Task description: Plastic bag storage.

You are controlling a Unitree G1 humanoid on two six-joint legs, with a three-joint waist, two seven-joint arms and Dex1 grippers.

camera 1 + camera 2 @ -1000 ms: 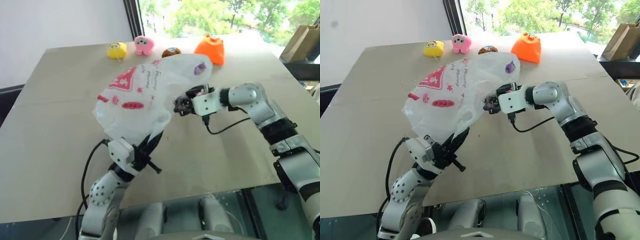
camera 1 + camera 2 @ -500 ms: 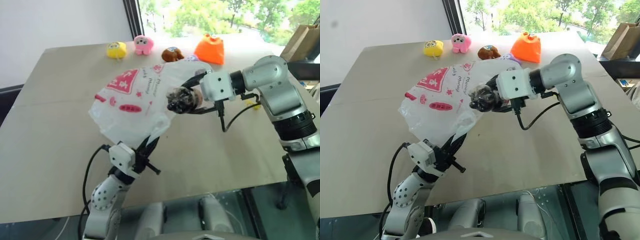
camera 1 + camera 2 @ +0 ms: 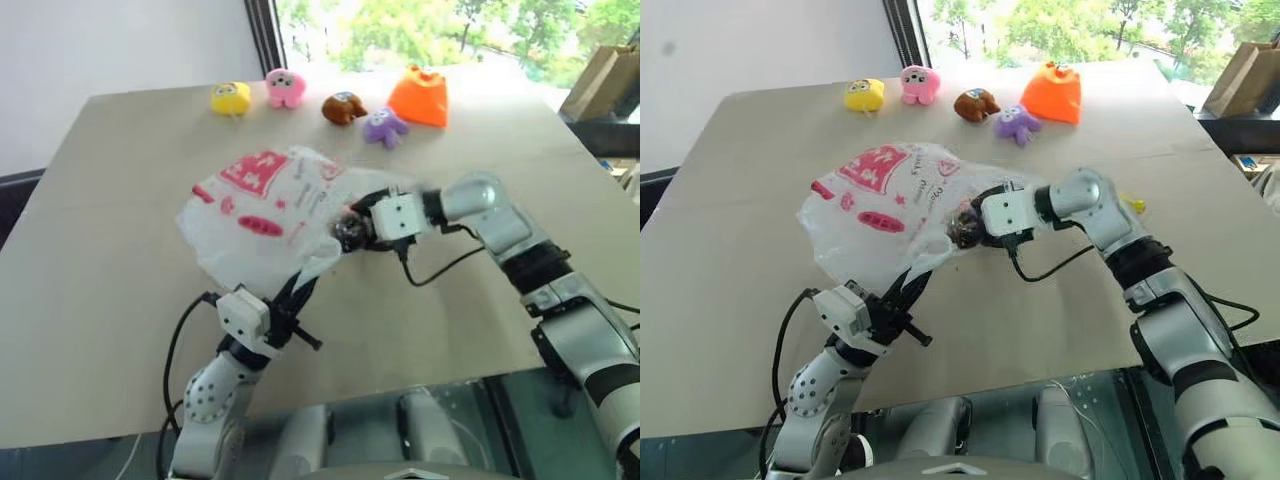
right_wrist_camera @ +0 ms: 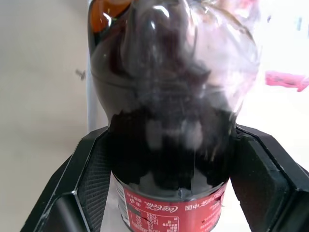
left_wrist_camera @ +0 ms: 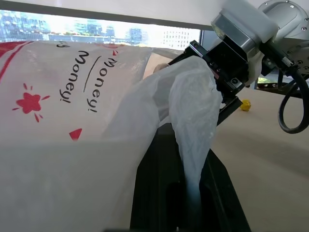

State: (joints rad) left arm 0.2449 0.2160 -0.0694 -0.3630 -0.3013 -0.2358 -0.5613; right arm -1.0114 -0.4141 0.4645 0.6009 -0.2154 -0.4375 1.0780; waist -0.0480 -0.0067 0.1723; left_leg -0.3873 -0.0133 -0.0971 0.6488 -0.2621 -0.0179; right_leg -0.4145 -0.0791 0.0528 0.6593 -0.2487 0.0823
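Observation:
The plastic bag [image 3: 265, 205], translucent white with red print, hangs over the table's middle. My left gripper [image 3: 298, 297] is shut on its twisted handle [image 5: 193, 121] from below and holds it up. From the right, my right gripper [image 3: 352, 228] is shut on a dark cola bottle [image 4: 164, 111] with a red label. The bottle's end sits at the bag's edge, with bag film lying over it in the right wrist view. The right gripper's black fingers [image 4: 94, 169] clamp the bottle on both sides.
Along the table's far edge lie a yellow toy [image 3: 231, 97], a pink toy [image 3: 285, 87], a brown toy [image 3: 343, 107], a purple toy [image 3: 383, 126] and an orange pouch toy [image 3: 419, 97]. A small yellow bit [image 3: 1132, 205] lies right of my right arm. A brown paper bag [image 3: 600, 75] stands off the table, far right.
My right gripper lifted the bottle, then came down and left against the bag. The bag has sagged lower, uncovering the purple toy. My left gripper kept still.

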